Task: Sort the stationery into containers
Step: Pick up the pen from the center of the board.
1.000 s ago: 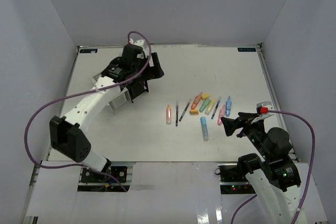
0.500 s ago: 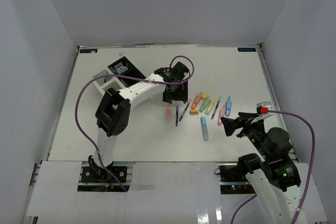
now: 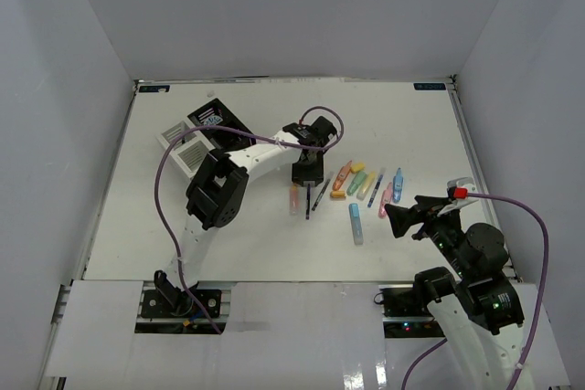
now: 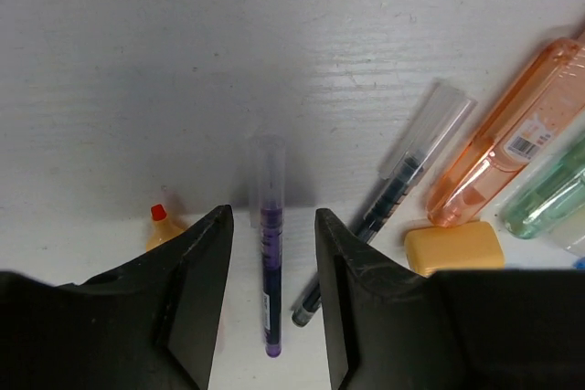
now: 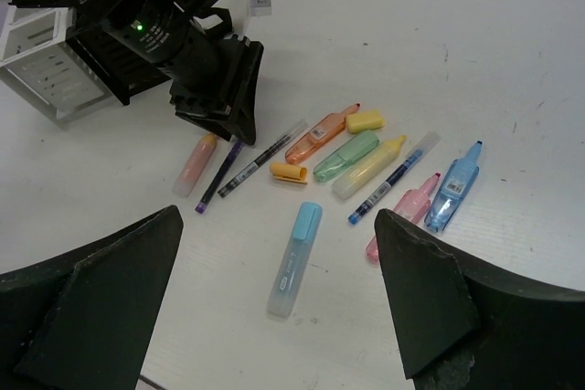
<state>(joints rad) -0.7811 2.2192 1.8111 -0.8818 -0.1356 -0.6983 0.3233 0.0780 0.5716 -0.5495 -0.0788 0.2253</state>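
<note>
Pickup starting: left gripper, fresh from slatted containers, narrowing around thin purple pen, not yet pinching; right gripper idling, spread.

A white table fills the middle, its top matte and faintly streaked; a plain pale-grey back wall rises at 12 o'clock, a left wall at 9 o'clock and a right wall at 3 o'clock, all bare; small dark stickers mark the far corners at about 11 and 1 o'clock; a thin metal rail runs along the 3 o'clock edge; white panels cover the 6 o'clock edge; a glossy strip below them catches glare; the light is soft and even, the shadows faint.
</note>
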